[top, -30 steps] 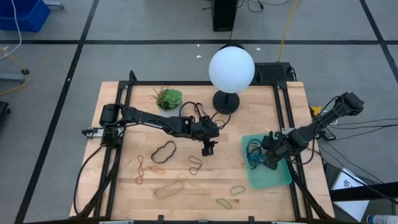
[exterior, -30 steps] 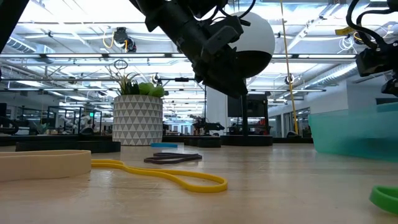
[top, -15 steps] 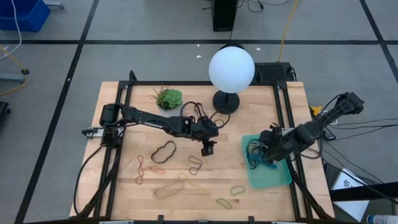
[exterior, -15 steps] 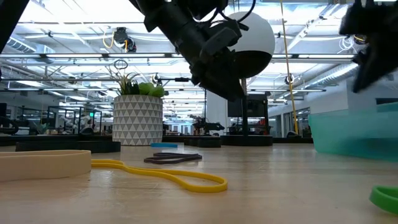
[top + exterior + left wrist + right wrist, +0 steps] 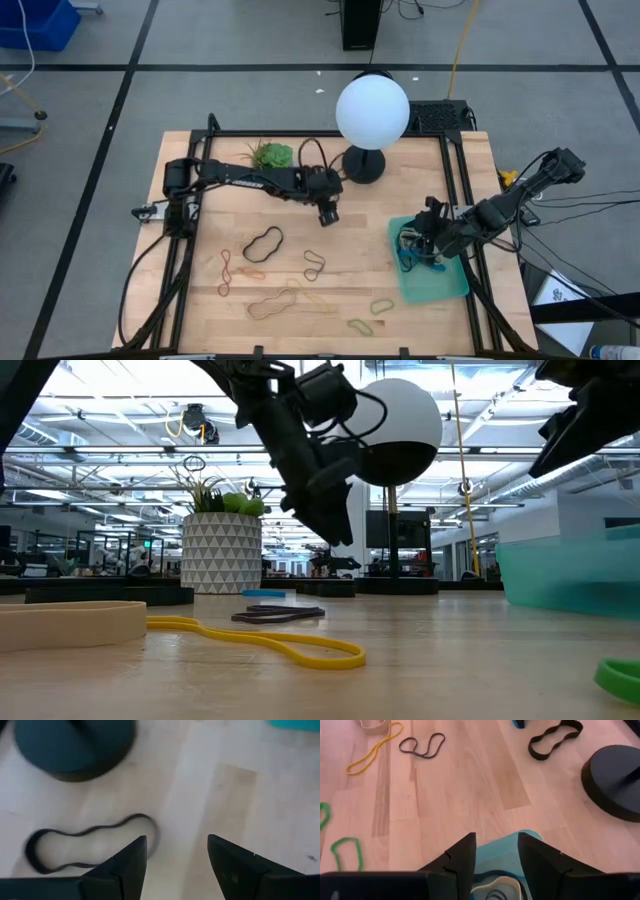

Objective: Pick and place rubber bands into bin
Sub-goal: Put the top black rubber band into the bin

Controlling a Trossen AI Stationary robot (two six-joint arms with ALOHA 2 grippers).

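Several rubber bands lie flat on the wooden table: a black one (image 5: 264, 243), a dark one (image 5: 315, 264), a red one (image 5: 226, 272), a tan one (image 5: 275, 303) and green ones (image 5: 382, 305). My left gripper (image 5: 327, 212) hangs open above the bare wood beside the lamp base, with a black band (image 5: 90, 847) on the table below it. My right gripper (image 5: 430, 226) hangs open over the far left part of the teal bin (image 5: 445, 280). Dark bands (image 5: 408, 248) and a tan band (image 5: 495, 887) lie inside the bin.
A lamp with a white globe (image 5: 372, 110) and a round black base (image 5: 364, 164) stands at the far middle. A potted plant (image 5: 270, 156) sits to its left. A black frame (image 5: 205, 150) borders the table. Bare wood lies between the bands and the bin.
My left gripper has swung toward the table's far edge and the lamp base, away from the bands. My right gripper has risen out of the bin and turned at the wrist; it now hangs higher over the bin's far left part.
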